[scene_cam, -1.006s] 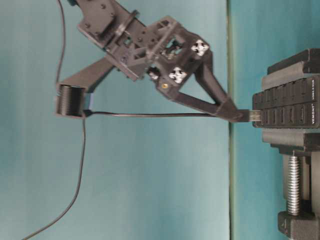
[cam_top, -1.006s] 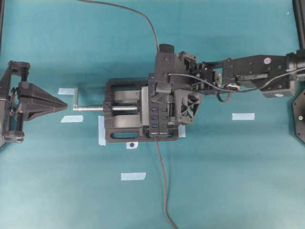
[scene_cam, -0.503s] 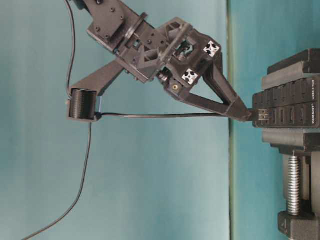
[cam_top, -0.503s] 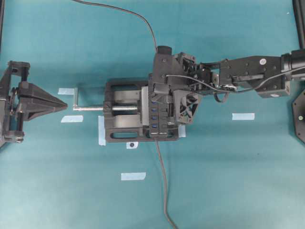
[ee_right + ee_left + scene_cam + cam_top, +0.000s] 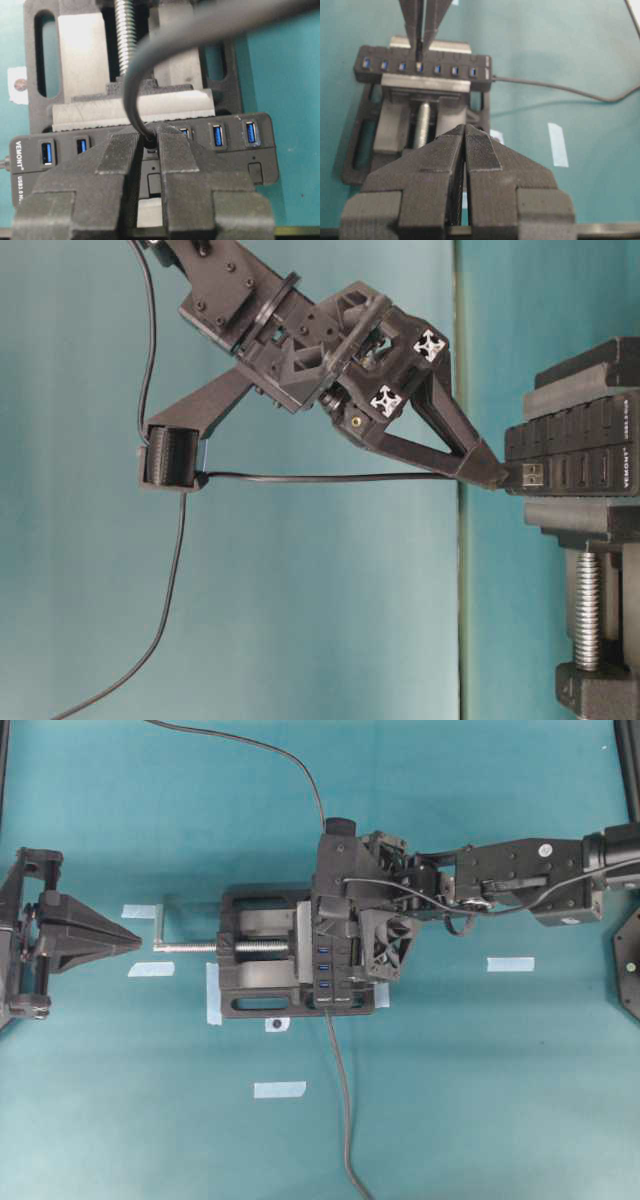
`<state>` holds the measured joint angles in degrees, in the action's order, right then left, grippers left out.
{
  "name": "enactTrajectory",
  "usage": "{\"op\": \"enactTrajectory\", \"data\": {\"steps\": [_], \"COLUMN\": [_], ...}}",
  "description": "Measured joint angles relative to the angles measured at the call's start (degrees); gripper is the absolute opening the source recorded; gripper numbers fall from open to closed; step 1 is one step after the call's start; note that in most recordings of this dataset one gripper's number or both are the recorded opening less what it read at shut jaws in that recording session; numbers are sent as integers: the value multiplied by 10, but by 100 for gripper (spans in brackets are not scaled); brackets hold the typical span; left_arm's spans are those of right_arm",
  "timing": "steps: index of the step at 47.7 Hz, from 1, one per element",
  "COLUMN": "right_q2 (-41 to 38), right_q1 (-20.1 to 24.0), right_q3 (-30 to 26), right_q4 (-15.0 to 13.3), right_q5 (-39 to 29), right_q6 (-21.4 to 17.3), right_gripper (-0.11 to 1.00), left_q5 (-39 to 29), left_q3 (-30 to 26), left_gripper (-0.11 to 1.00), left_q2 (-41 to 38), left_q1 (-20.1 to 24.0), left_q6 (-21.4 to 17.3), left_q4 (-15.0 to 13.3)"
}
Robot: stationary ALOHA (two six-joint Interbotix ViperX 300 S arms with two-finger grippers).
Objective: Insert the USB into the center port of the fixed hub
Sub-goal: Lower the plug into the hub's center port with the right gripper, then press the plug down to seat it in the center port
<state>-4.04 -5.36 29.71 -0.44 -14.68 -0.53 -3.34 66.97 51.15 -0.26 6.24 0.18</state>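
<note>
The fixed hub (image 5: 325, 970) is clamped in a black vise, its row of blue ports facing up. My right gripper (image 5: 490, 470) is shut on the USB (image 5: 528, 476), a small black plug whose metal tip meets the hub's (image 5: 575, 455) port face. In the left wrist view the USB (image 5: 419, 50) stands right over the center port (image 5: 419, 66). In the right wrist view the right gripper (image 5: 149, 145) pinches the plug (image 5: 150, 141), hiding that port. How deep the tip sits I cannot tell. My left gripper (image 5: 130, 938) rests shut and empty far to the left.
The vise (image 5: 250, 1000) has a silver screw and handle pointing left toward the left gripper. The USB's cable (image 5: 280, 755) trails to the top edge. A second thin cable (image 5: 340, 1100) runs from the hub to the bottom edge. Tape strips (image 5: 510, 963) mark the teal mat.
The right gripper has carried the USB closer to the hub, so the metal tip now overlaps the port face. The left arm has not moved.
</note>
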Motion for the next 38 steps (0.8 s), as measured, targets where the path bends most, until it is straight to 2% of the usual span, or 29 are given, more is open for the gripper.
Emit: {"op": "enactTrajectory", "data": {"steps": [38], "right_q2": [-11], "right_q1": [2], "right_q3": [0], "right_q4": [0], "right_q5": [-1], "right_q6": [-1], "right_gripper": [9], "left_q5": [-1], "left_q3": [0], "left_gripper": [0], "left_q2": [1], "left_q1": [0], "left_q6": [0], "left_q4": [0]}}
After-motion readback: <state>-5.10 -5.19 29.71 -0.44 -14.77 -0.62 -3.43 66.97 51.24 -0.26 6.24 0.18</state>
